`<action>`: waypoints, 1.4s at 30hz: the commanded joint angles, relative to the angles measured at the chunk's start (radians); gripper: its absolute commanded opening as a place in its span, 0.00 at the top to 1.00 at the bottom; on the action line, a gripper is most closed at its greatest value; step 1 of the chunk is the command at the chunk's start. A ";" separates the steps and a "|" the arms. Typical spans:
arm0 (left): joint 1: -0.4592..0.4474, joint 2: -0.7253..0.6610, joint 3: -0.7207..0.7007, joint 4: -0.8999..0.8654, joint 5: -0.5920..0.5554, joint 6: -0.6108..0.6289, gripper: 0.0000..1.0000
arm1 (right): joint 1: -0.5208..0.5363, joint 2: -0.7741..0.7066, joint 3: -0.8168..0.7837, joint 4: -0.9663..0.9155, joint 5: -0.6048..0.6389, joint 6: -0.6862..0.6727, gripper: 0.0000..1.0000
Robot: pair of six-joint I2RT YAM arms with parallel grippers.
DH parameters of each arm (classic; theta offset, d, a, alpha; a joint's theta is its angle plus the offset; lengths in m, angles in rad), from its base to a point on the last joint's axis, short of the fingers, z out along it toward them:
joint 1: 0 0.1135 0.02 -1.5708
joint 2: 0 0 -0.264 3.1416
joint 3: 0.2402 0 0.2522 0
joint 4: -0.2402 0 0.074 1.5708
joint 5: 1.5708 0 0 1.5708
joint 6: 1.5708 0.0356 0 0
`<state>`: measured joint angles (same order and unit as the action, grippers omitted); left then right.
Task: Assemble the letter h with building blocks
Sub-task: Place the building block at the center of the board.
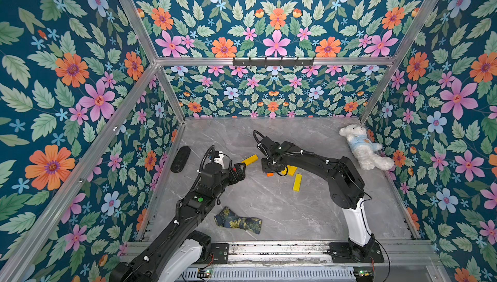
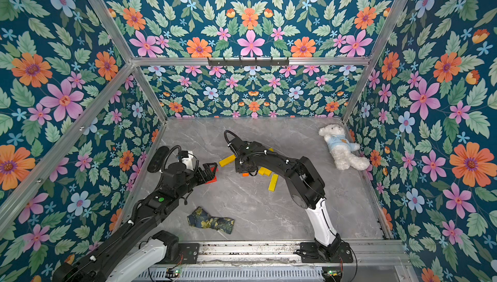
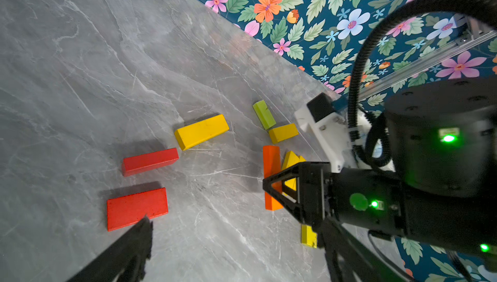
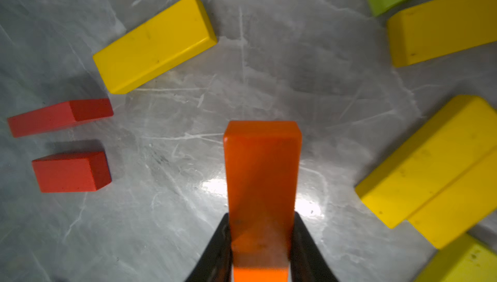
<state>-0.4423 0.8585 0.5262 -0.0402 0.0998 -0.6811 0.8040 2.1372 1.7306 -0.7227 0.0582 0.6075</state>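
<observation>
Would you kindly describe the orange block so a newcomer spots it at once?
On the grey marble tabletop, coloured wooden blocks lie scattered near the middle. The orange wooden block is clamped in the right gripper; its red, yellow and lime neighbours lie loose.

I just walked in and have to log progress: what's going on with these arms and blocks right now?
Two robot arms are working on a letter h made from coloured blocks. The right gripper has its jaws shut on an orange block, held low among loose yellow blocks. The left gripper hangs open by the two red blocks and holds nothing. The pieces lie scattered, and no h has taken shape yet.
</observation>
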 commanded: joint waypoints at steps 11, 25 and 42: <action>0.001 -0.005 0.005 -0.014 -0.013 0.003 0.00 | 0.043 0.113 0.091 -0.055 0.035 0.099 0.71; 0.001 -0.035 -0.003 -0.032 -0.022 0.003 0.00 | 0.031 0.212 0.203 -0.103 0.047 0.122 0.67; 0.001 -0.039 -0.006 -0.035 -0.028 0.009 0.00 | 0.022 0.234 0.224 -0.105 0.054 0.142 0.52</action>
<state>-0.4423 0.8211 0.5213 -0.0765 0.0799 -0.6773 0.8272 2.3604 1.9602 -0.7895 0.0998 0.7334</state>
